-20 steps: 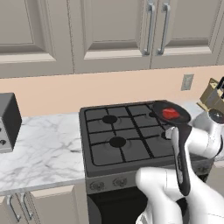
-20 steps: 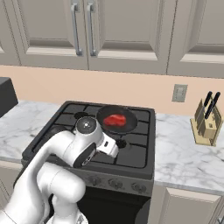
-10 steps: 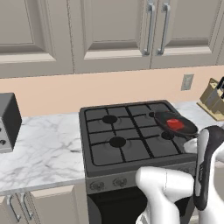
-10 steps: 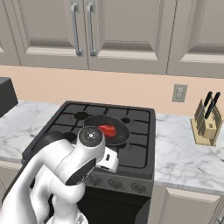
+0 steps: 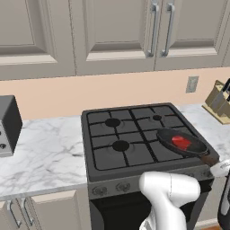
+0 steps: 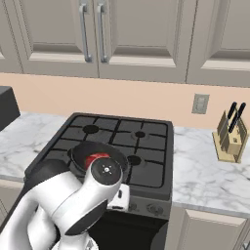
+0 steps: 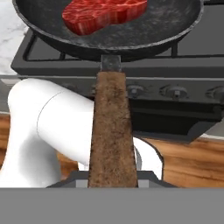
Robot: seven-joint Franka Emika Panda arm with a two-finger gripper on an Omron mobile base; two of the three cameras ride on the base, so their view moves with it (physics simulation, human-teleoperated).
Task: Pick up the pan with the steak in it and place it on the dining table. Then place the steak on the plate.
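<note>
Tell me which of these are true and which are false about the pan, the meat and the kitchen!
1. The steak lies inside the pan. True.
2. The pan sits over the back left burner. False: it is at the front right of the stove, with its handle poking out past the front edge.
3. A knife block stands on the counter to the right of the stove. True.
4. The cupboard doors above the stove are wide open. False: they are all closed.
5. The steak is green. False: it is red.
</note>
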